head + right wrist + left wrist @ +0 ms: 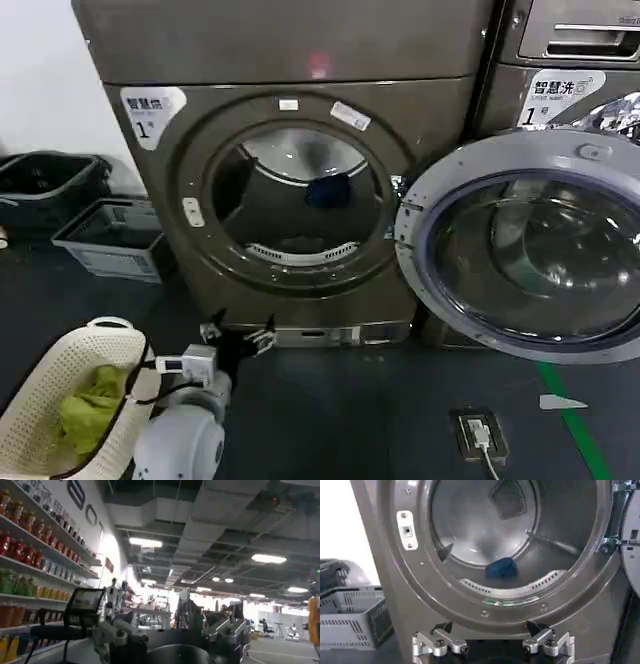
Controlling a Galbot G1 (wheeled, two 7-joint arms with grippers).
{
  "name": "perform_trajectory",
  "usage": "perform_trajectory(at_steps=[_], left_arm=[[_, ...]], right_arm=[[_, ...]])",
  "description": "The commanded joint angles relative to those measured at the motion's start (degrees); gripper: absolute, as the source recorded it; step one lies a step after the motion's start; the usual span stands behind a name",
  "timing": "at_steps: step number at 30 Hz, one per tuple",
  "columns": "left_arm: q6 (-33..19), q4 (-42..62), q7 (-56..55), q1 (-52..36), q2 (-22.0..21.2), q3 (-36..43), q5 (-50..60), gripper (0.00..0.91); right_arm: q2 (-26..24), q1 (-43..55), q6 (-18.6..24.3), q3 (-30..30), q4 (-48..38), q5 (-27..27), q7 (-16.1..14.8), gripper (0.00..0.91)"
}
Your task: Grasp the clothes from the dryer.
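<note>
— Can you make out what's in the dryer [290,200]?

— Its door [525,245] hangs swung wide to the robot's right, and far inside the steel drum [485,525] lies one small dark blue garment [501,567]. From the head view it's a dim blue patch [328,190] at the back of the drum. The left wrist view shows it plainer, resting on the drum floor just behind the perforated lip, though its shape stays a crumpled lump.

— And the left end effector [492,642]?

— Low in front of the machine, below the porthole rim, fingers spread wide with nothing between them. In the wrist view the fingers [437,641] are cut off at the frame's edge. From the head you see it [238,340] near the dryer's base, partly hidden by the arm's own white housing.

— The right one?

— Its end effector [170,637] points off at the room: ceiling lights, shelves of bottles [30,555]. Its fingers stand apart, holding nothing.

— Anything else down there?

— A cream laundry basket [60,370] on the floor at the robot's left, with a yellow-green cloth [90,410] inside; the basket's lower part is cut off. Grey crates [110,235] sit beside the dryer.
</note>
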Motion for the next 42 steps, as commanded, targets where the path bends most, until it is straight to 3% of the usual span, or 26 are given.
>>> perform_trajectory(at_steps=[1,11,18,23,32,42], left_arm=[[2.8,0.1,0.1,0.0,0.1,0.0,-0.1,0.907],[2.8,0.0,0.1,-0.1,0.1,0.3,0.0,0.907],[2.8,0.0,-0.2,-0.1,0.0,0.0,1.2,0.907],[2.8,-0.4,0.8,0.2,0.1,0.3,1.5,0.907],[2.8,-0.5,0.5,0.1,0.7,0.2,0.5,0.907],[2.8,-0.2,-0.5,-0.1,0.9,0.1,0.2,0.907]], right_arm=[[0.2,0.0,0.2,0.0,0.3,0.0,0.1,0.907],[0.6,0.0,0.7,0.1,0.0,0.0,0.3,0.907],[-0.2,-0.4,2.1,0.7,-1.6,0.1,4.9,0.907],[0.4,-0.8,3.2,1.5,-1.7,2.2,6.4,0.907],[1.3,-1.0,5.9,1.3,-1.9,3.1,6.3,0.907],[1.9,-0.9,5.9,0.8,-1.5,3.2,6.2,0.907]])
